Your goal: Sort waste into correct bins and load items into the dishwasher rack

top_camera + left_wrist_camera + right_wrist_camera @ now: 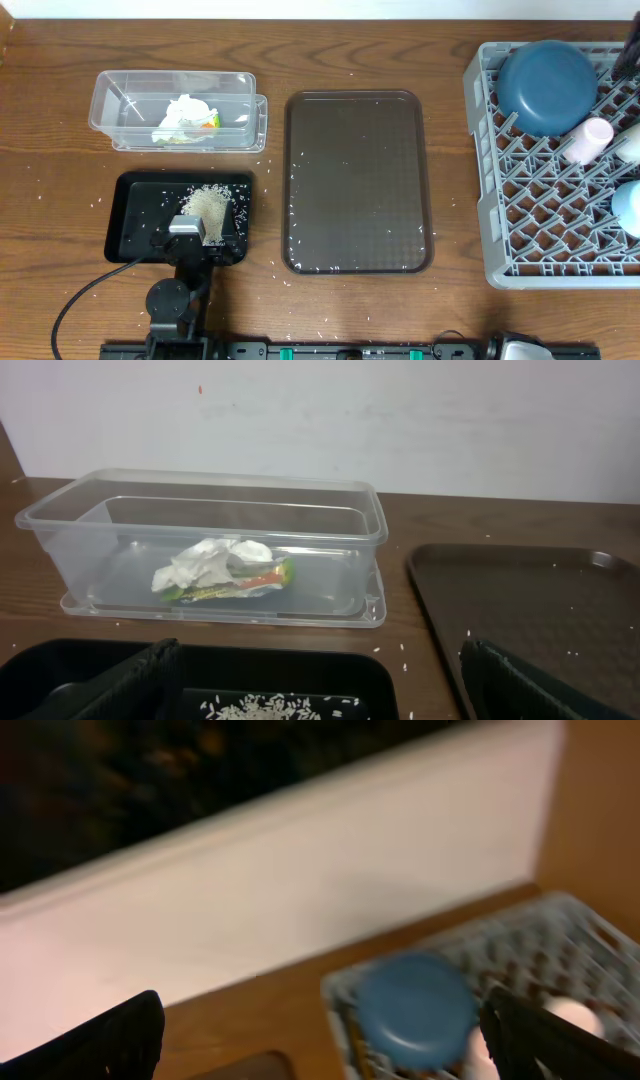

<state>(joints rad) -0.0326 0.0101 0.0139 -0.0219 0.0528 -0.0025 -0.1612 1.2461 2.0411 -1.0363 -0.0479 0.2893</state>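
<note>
A heap of white rice lies in the black tray. My left gripper hangs open just above it, fingers wide apart and rice between them. A crumpled tissue with a printed wrapper sits in the clear tub, also seen as tissue in the tub. The grey rack holds a dark-blue dish, pink cup, white cup and light-blue bowl. My right gripper is open and empty, high up and off to the side of the dish.
A brown serving tray lies between the bins and the rack, with loose rice grains along its edges and on the wood around it. The tray's corner lies just right of my left gripper. A white wall stands behind the table.
</note>
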